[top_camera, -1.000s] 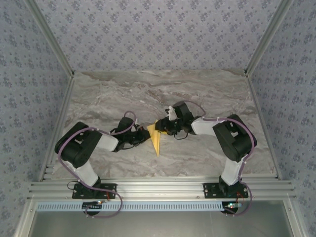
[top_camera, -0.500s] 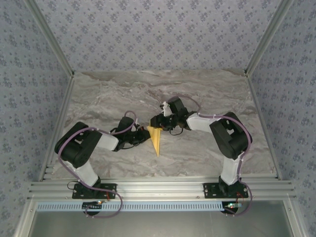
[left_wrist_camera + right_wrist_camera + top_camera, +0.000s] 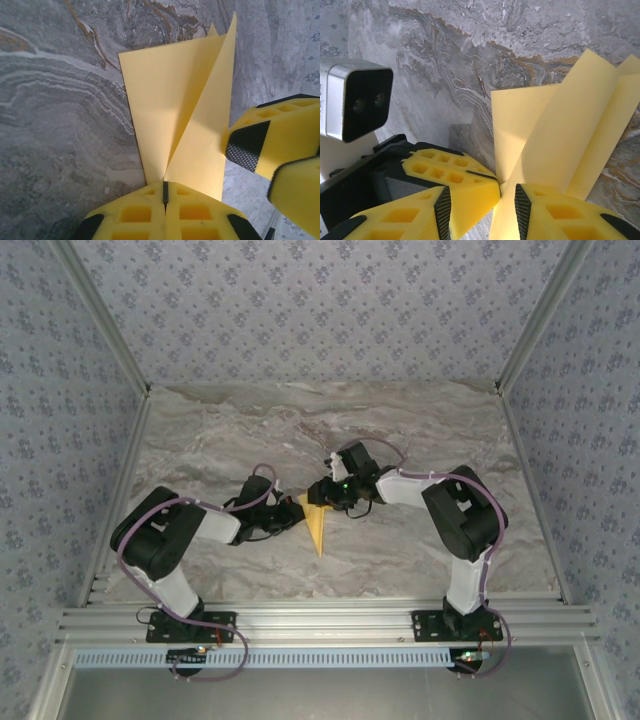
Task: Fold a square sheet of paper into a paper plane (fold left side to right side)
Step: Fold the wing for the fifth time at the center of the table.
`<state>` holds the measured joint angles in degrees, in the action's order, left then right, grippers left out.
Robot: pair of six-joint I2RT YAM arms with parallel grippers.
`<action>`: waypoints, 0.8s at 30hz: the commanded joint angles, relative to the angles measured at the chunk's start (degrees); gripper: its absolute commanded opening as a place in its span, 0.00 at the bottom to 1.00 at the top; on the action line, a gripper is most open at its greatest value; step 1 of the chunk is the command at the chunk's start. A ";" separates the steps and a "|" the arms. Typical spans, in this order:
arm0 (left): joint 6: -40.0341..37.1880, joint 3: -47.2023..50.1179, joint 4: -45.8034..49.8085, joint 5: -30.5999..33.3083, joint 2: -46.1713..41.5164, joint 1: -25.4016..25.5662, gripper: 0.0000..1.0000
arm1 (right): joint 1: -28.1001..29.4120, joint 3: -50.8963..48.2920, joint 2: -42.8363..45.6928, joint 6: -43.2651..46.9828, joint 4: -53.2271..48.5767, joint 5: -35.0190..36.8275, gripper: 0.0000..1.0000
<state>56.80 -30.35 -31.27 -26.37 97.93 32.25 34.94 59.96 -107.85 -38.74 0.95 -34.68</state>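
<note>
Our right gripper (image 3: 322, 497) has edged left to the slim yellow paper dart (image 3: 318, 528).
Up close we see the left gripper (image 3: 165, 192) pinching it, right jaws parted.

Grey marble table (image 3: 420, 430), yellow paper plane (image 3: 317, 523)

From my seat I see a table (image 3: 420, 430) topped in grey marble pattern, with pale bands and brownish veins running across it. Walls (image 3: 320, 310) papered in blue-grey with a small repeating flower print close it in at the back and on both sides. Bare aluminium posts (image 3: 100, 315) slant up from the far corners. Aluminium rails (image 3: 320, 620) run along the near edge, with a white slotted strip (image 3: 330, 658) just below them. The light is soft and even, and the shadows are faint.
</note>
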 commanded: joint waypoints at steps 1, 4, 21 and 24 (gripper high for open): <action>-2.04 -0.58 4.11 4.41 1.47 -0.13 0.00 | 0.31 1.82 -1.48 2.05 -3.17 1.49 0.43; -2.04 -0.59 4.19 4.57 1.67 -0.09 0.00 | 0.36 2.06 -1.57 2.24 -4.06 1.88 0.43; -1.73 -1.13 4.48 4.82 3.21 -0.12 0.00 | 0.25 2.33 -2.69 4.36 -7.86 3.67 0.42; -1.78 -1.20 4.37 4.66 3.49 -0.11 0.00 | 0.26 2.18 -2.98 4.35 -8.16 3.66 0.42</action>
<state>56.82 -30.98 -30.11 -26.39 98.00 32.25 34.94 61.25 -109.40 -35.42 -4.75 -32.10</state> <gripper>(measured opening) 0.040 0.424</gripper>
